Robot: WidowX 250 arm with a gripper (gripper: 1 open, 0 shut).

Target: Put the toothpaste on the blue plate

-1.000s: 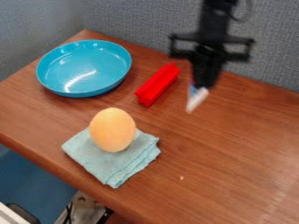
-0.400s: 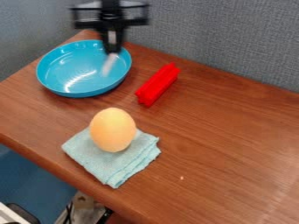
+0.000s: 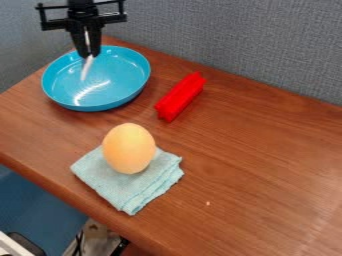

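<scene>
- The gripper [image 3: 87, 50] hangs over the blue plate [image 3: 64, 92], pointing straight down, its jaws clenched on the toothpaste [image 3: 88, 65]. The tube dangles from the jaws, a pale blurred streak whose lower end shows against the plate's blue inside.
- The tube is pinched at its upper end so the long body hangs free below, which lets it be lowered into the plate without the jaws meeting the rim.
- The blue plate sits at the far left corner of the table [image 3: 254, 150], close to the back edge. Its raised rim makes it a forgiving target: anything let go over the middle should stay inside.
- I cannot tell whether the tube's lower tip touches the plate's floor or hangs just above it; the blur hides the gap.
- By my reading, the carrying is nearly done and what remains is a short descent and a release over the plate's middle.
- The red block [image 3: 181, 96] lies near the middle of the back edge, just to the right of the plate and apart from it, clear of the gripper.
- The orange egg [image 3: 128, 147] rests on the light-blue cloth [image 3: 131, 178] near the front edge of the table, well apart from the plate; the cloth likely keeps it from rolling.
</scene>
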